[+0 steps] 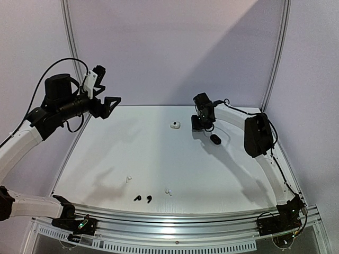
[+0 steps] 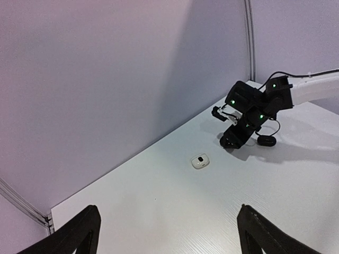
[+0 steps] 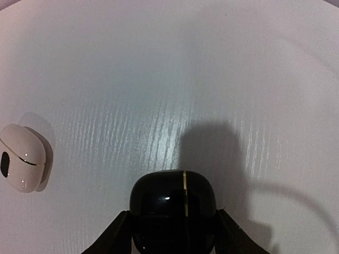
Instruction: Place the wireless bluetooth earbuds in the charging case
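Observation:
My right gripper [image 1: 202, 125] is at the back middle of the table, shut on a glossy black charging case [image 3: 174, 206] with a thin gold seam; its fingers [image 3: 119, 233] press both sides. A closed white charging case [image 1: 175, 125] lies just left of it, and also shows in the right wrist view [image 3: 22, 157] and the left wrist view [image 2: 201, 161]. Two white earbuds [image 1: 128, 179] [image 1: 168, 191] and two black earbuds [image 1: 137, 198] [image 1: 149, 199] lie near the front edge. My left gripper [image 1: 111, 102] is open and empty, high above the table's back left [image 2: 168, 209].
A second black case [image 1: 215, 139] lies on the table just right of my right gripper, also in the left wrist view [image 2: 266, 141]. Pale walls with metal rails [image 1: 69, 47] close the back and sides. The curved metal front edge [image 1: 185, 217] runs between the arm bases.

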Available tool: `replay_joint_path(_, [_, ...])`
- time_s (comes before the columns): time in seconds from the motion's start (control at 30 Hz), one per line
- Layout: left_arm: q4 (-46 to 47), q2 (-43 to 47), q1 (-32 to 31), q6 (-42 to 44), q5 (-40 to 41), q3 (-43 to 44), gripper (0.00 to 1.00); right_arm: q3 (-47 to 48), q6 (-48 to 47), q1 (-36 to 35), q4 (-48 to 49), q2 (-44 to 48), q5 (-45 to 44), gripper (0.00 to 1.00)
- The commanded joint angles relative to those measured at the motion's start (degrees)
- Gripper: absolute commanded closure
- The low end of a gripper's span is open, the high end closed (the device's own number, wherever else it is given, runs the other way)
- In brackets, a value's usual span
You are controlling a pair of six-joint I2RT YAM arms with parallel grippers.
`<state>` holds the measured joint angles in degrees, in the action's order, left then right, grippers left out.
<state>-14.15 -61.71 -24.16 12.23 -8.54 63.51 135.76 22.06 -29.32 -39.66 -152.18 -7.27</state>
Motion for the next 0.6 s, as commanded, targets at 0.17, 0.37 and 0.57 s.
replay_joint_path(0.17, [0.97, -0.51, 0.9, 0.51, -0.58, 1.27, 0.09, -0.7, -3.87, -1.19, -3.89, -1.69, -0.94, 0.49])
replay_joint_path(0.37, [0.55, -0.46, 0.95, 0.46, -0.57, 1.52, 0.09, -5.22, -4.71, -1.18, 0.2, 1.06, 2.04, 0.66])
replay_joint_path(0.57, [-0.92, 0.38, 1.2, -2.95, -5.72, 1.7, 0.09, -21.71, -10.47, -1.68, 16.51, 15.74, 1.68, 0.75])
